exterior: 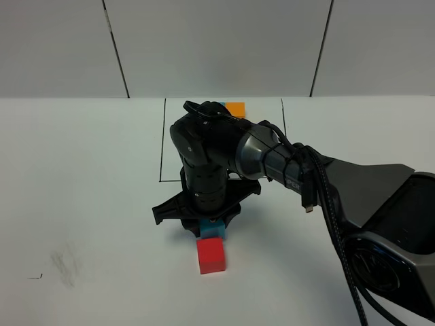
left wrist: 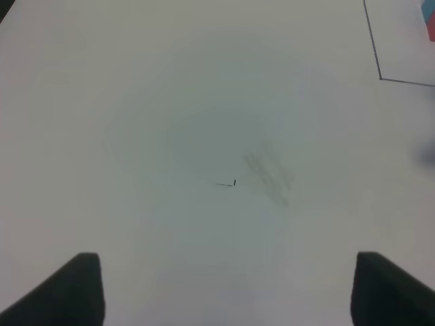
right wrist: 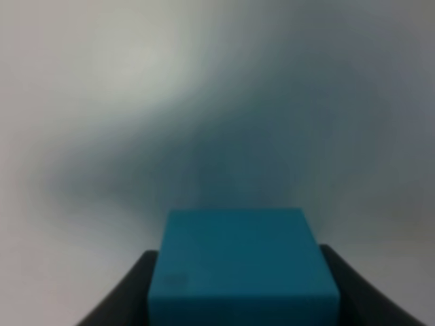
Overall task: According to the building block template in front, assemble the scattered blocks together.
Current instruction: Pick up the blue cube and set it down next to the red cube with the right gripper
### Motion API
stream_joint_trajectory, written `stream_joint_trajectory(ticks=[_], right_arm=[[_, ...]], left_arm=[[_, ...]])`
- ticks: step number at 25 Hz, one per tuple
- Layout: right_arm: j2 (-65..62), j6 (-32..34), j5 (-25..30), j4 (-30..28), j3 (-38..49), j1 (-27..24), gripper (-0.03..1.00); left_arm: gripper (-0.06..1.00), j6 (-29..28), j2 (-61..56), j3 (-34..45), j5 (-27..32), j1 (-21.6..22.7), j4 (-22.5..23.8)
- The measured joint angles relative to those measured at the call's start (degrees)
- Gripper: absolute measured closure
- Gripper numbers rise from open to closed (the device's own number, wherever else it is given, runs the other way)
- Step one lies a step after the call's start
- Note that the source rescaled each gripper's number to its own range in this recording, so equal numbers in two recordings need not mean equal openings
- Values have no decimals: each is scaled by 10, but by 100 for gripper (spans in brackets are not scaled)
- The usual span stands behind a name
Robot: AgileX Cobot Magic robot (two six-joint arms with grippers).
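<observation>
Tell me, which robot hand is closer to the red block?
Right. The right hand holds the blue block right next to the red block. The left hand is far off, open over the table near a smudge.

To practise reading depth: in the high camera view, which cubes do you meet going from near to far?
Red cube → blue cube, held by the right gripper → orange template cube.
</observation>
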Motion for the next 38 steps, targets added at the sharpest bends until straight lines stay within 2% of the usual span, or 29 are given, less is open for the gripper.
stream_joint_trajectory(ticks=[38], right_arm=[[4, 5, -31, 7, 0, 11, 77]], left_arm=[[-5, 0, 0, 0, 0, 0, 0]])
